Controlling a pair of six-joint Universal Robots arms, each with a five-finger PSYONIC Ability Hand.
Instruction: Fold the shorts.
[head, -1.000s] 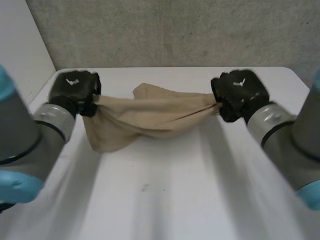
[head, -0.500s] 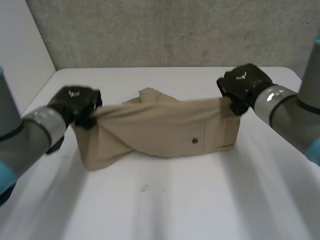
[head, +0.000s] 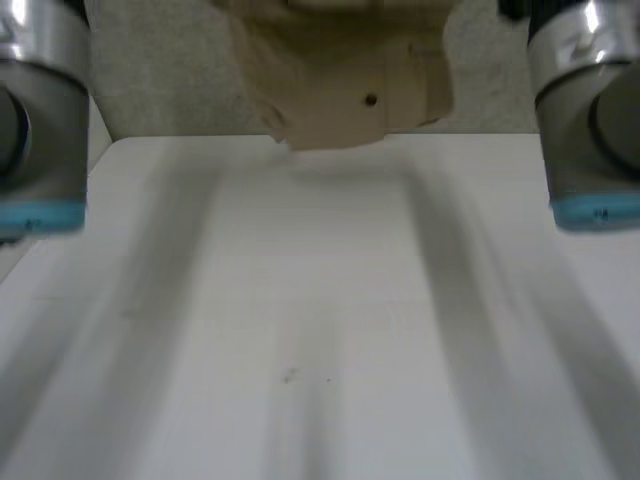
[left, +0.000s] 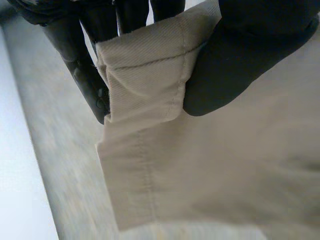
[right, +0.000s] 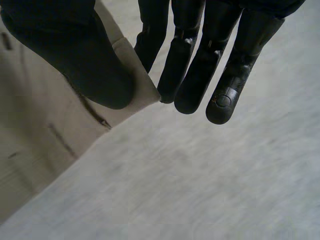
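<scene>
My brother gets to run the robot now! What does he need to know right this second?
Left hand: shut, thumb pinching a hemmed corner of the shorts against its fingers.
Right hand: shut, thumb pinching another edge of the shorts.
Shorts: hanging between both arms, above the far end of the table.
Done: both hands grip the shorts, off the table.
Left: lay them flat and fold; no neat fold shows yet.

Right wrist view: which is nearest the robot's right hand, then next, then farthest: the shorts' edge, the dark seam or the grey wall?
1. Shorts' edge, pinched in the right hand.
2. Dark seam, on the cloth just past the hand.
3. Grey wall, behind everything.
</scene>
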